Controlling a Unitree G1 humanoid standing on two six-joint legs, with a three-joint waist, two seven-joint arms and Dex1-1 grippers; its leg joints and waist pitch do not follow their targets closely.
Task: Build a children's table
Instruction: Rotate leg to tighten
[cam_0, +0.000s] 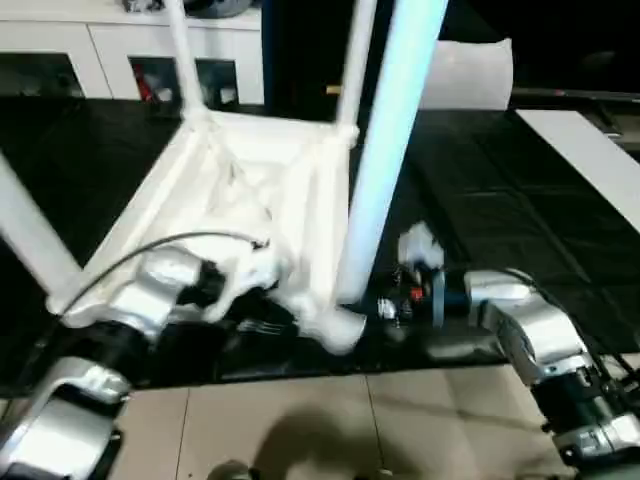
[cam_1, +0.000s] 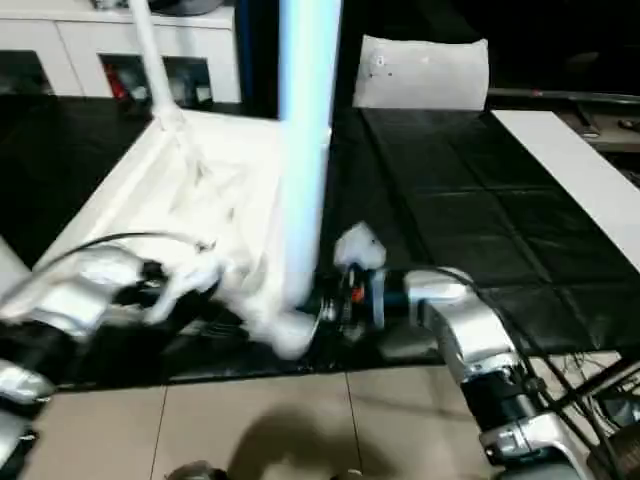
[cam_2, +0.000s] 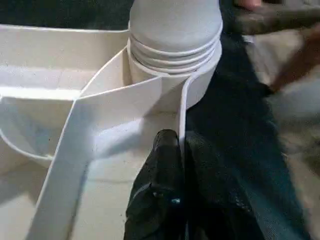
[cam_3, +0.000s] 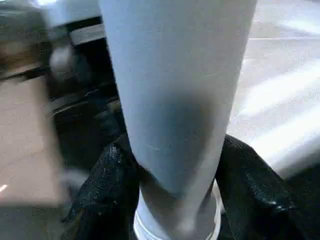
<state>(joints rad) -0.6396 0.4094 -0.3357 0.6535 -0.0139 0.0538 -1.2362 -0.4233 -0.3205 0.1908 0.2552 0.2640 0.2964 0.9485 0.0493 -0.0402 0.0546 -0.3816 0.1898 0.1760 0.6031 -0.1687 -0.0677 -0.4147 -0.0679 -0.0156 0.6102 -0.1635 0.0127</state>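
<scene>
Left fingers (cam_2: 167, 165) pinch the tabletop's rim (cam_2: 182, 115); right fingers (cam_3: 112, 175) clasp the near leg (cam_3: 175, 100), its top cropped.

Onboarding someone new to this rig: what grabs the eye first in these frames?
The upside-down white table top on the black mat, legs pointing up. Nearest, a thick leg stands in the near corner socket, its threads visible, with the right gripper closed around its base. The left gripper pinches the top's thin edge wall just beside that socket.
</scene>
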